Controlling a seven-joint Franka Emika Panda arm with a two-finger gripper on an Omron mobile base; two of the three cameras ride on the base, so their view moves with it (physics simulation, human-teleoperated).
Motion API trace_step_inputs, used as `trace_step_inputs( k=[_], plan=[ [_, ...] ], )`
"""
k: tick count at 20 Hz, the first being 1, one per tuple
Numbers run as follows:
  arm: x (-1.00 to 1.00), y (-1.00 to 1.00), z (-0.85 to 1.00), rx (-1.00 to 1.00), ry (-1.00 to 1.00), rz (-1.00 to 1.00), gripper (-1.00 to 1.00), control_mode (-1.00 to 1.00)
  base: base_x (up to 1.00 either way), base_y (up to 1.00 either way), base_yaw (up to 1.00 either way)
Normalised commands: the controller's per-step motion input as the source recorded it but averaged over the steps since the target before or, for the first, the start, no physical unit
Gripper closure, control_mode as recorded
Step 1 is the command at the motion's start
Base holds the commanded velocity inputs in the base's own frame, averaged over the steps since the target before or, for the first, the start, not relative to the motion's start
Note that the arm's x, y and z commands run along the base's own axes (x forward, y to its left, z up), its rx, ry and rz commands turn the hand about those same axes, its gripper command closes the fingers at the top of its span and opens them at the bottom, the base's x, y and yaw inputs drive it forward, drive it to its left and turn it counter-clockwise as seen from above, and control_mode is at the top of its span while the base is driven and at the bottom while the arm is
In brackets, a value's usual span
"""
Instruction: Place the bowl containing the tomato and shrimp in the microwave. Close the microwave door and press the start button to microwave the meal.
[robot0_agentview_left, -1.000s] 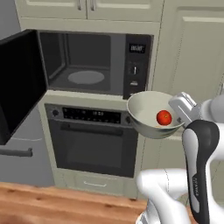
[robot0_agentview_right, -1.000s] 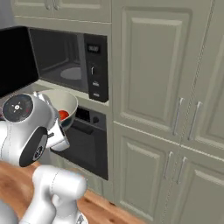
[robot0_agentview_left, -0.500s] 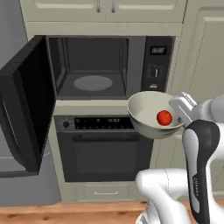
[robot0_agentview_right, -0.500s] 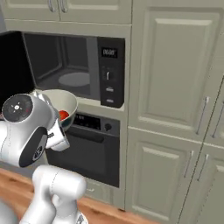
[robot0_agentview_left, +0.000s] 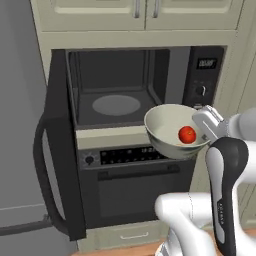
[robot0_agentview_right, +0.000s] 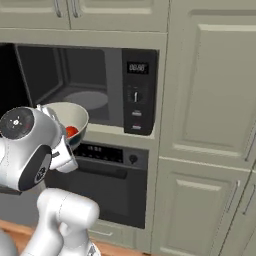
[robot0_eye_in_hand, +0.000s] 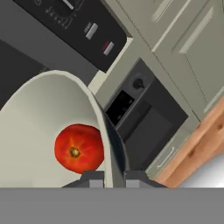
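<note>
The tool (robot0_eye_in_hand: 109, 175) is clamped on the rim of the bowl (robot0_agentview_left: 170, 131) — 1 finger inside the wall, 1 outside. The tomato (robot0_eye_in_hand: 78, 148) sits in the bowl just beside the inner finger; the shrimp may be hidden behind it, I cannot tell. The microwave (robot0_agentview_left: 150, 80) stands just ahead of the held bowl, cavity bare, its door (robot0_agentview_left: 62, 145) swung wide off to the tool's left. Below the bowl — the oven (robot0_agentview_left: 135, 185).

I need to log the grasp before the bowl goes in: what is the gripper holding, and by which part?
The gripper holds the bowl by its rim, one finger inside the wall and one outside.
</note>
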Motion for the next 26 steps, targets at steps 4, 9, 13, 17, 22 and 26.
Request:
trace_step_inputs(
  k=[4,9,13,17,22,26],
  plan=[
    [0.00,0.00,0.00,0.00,0.00,0.00,1.00,1.00,0.59,0.19,-0.19],
    [0.00,0.00,0.00,0.00,0.00,0.00,1.00,1.00,0.59,0.38,-0.18],
    [0.00,0.00,0.00,0.00,0.00,0.00,1.00,1.00,0.42,0.52,-0.16],
    [0.00,0.00,0.00,0.00,0.00,0.00,1.00,1.00,0.40,0.41,-0.14],
    [0.19,0.01,0.00,0.00,-0.01,-0.04,1.00,-1.00,0.29,0.07,-0.07],
    [0.41,0.02,-0.12,0.00,-0.02,-0.09,1.00,-1.00,0.00,0.00,0.00]
  ],
)
